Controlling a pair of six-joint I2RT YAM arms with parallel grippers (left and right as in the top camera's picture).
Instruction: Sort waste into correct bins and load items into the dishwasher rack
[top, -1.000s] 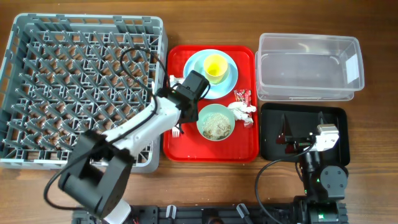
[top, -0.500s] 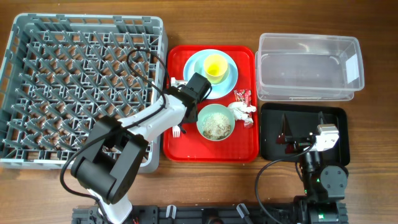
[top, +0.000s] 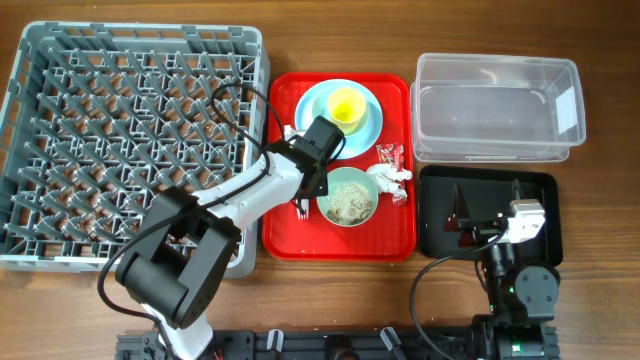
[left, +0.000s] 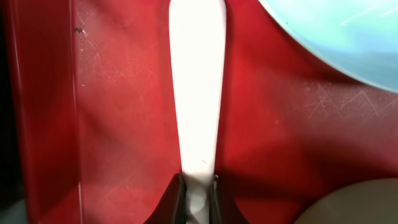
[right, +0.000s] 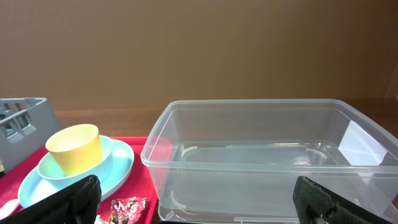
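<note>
The left fingers (left: 198, 185) are pinching the thin end of a white handle (left: 198, 93). The handle lies flat on the red tray (top: 340, 240), near the tray's left side. It is just left of the blue plate (top: 310, 105) and the green bowl (top: 373, 207). It is the handle of the fork.

The right fingers (right: 195, 182) are spread wide and hold nothing. They hang over the black tray (top: 440, 240) and point at the clear tub (top: 497, 70).

A yellow cup (top: 346, 105) sits in a blue bowl (right: 106, 149), and that bowl sits on the blue plate at the back of the red tray. The green bowl is in front of the plate and has rice (top: 347, 200) in it. A napkin (top: 392, 180) lies just beside the green bowl, on its right. A wrapper (top: 390, 153) lies just behind the napkin, near the tray's right edge.

The big grey rack (top: 100, 120) stands on the left of the desk (top: 600, 200), just beside the red tray. The clear tub is at the back right. The black tray is in front of it.
</note>
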